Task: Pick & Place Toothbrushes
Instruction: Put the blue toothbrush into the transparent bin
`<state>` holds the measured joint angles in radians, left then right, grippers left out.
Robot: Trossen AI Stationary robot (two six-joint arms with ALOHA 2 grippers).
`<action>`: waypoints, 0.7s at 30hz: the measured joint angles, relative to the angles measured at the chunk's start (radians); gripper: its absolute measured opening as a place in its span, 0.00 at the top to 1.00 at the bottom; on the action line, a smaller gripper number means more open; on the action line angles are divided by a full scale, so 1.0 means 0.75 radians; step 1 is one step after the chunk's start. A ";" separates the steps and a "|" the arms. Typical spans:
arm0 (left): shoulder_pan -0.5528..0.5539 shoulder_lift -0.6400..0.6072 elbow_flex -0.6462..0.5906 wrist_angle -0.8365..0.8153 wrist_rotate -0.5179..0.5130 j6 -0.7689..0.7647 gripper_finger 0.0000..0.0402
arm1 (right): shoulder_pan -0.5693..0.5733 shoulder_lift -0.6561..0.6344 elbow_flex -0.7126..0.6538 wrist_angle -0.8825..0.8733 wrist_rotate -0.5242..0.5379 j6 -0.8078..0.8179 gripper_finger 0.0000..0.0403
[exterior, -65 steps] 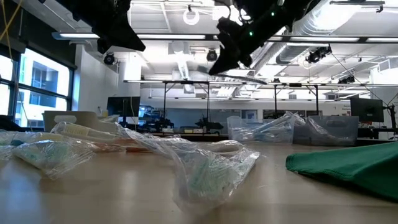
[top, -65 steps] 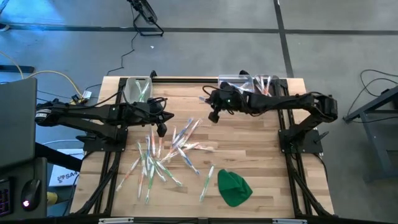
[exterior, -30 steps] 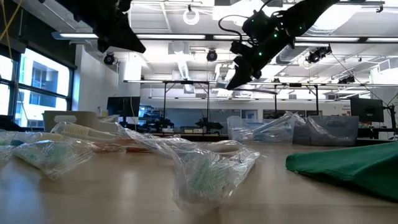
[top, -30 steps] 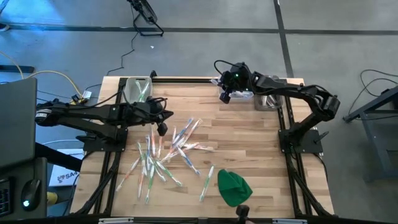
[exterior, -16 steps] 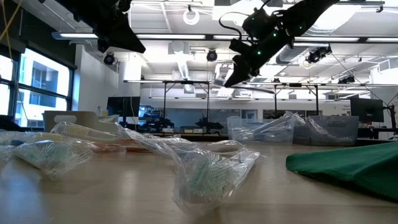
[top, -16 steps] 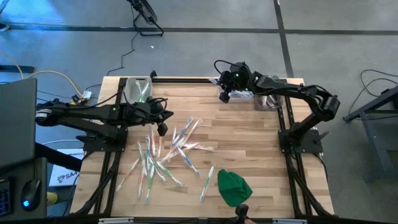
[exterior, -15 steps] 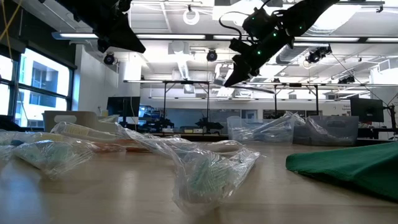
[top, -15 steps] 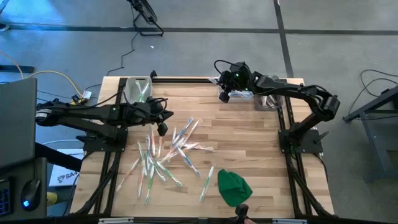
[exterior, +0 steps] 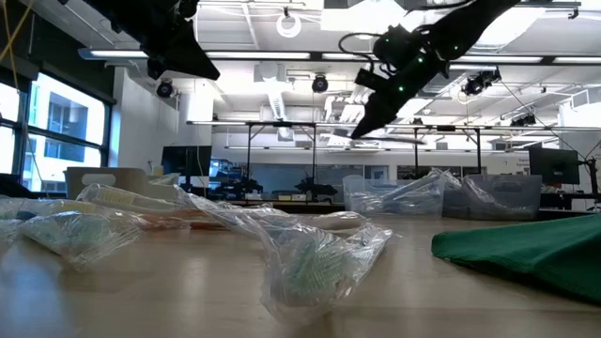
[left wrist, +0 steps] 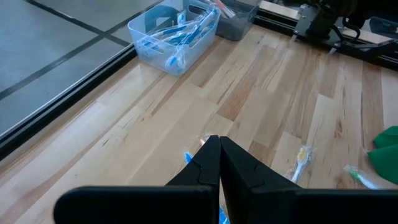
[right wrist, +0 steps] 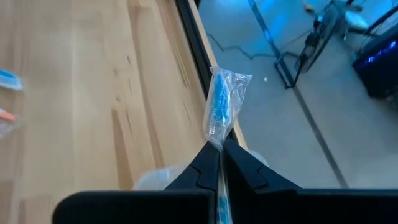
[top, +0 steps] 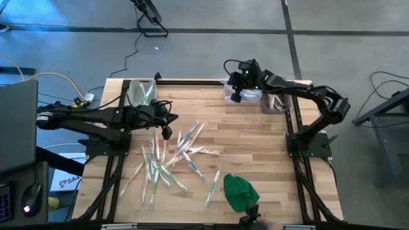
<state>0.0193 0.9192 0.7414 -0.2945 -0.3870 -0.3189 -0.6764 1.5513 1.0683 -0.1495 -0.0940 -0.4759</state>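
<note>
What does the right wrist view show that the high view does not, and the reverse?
Only the right wrist view shows the wrapped blue toothbrush pinched in the shut right gripper. Only the high view shows all the scattered toothbrushes, the green cloth, the left gripper above the pile, and the clear bins. Both show the wooden table.

1. No text, label, brand, number or sign is showing legibly in any view.
2. A white sheet (top: pixel 66 181) is lying below the table's (top: pixel 255 147) left edge in the high view, carrying dark marks that are staying too small to read.
</note>
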 joint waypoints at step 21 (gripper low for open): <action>0.000 0.000 0.000 0.000 0.001 0.000 1.00 | -0.244 0.205 -0.001 0.018 -0.393 -0.210 0.99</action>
<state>0.0193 0.9192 0.7414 -0.2943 -0.3866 -0.3188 -0.8593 1.7052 1.0676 -0.1362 -0.3885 -0.6334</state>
